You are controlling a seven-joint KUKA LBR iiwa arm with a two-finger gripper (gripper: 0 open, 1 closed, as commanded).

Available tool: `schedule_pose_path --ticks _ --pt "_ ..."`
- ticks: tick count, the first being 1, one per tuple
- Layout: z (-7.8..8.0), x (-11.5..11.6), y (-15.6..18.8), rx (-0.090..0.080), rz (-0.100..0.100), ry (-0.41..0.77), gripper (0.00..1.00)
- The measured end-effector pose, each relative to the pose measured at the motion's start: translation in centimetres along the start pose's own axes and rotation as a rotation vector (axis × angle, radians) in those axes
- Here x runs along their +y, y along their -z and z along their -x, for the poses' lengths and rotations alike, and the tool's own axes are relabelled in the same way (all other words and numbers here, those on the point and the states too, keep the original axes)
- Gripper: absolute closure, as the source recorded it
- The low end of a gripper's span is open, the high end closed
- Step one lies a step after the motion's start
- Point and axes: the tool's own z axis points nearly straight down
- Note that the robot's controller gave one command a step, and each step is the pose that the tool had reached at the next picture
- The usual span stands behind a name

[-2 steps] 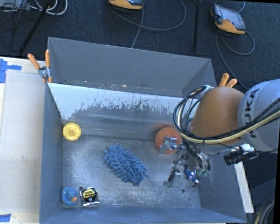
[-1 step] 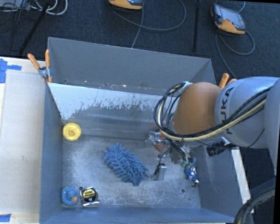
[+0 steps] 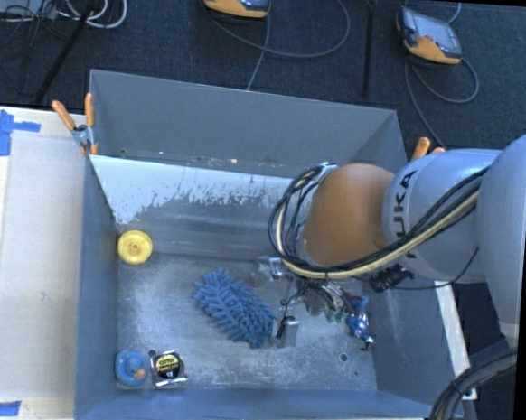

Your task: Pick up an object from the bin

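Observation:
My gripper [image 3: 286, 329] hangs low in the bin's right half, right at the right end of a blue shaggy duster-like thing [image 3: 233, 306] that lies on the bin floor in the middle. One dark fingertip shows beside the blue fibres; nothing visible sits between the fingers. A small blue thing [image 3: 357, 323] lies just to the gripper's right, partly under the arm.
A yellow round disc [image 3: 135, 247] lies at the left by the back slope. A blue round cap [image 3: 130, 366] and a small yellow-and-black tape measure [image 3: 167, 366] lie at the front left corner. The arm's orange cover and cables hang over the bin's right side.

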Motion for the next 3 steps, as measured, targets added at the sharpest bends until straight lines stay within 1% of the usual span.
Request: schedule_pose_path --ticks 1,2,3 --pt "-0.9 1.1 -1.0 0.002 -0.001 -0.319 1.00" --pt "-0.8 1.1 -1.0 0.001 -0.001 -0.318 1.00" --pt "2.4 8.8 16.3 -0.008 0.001 -0.278 1.00"
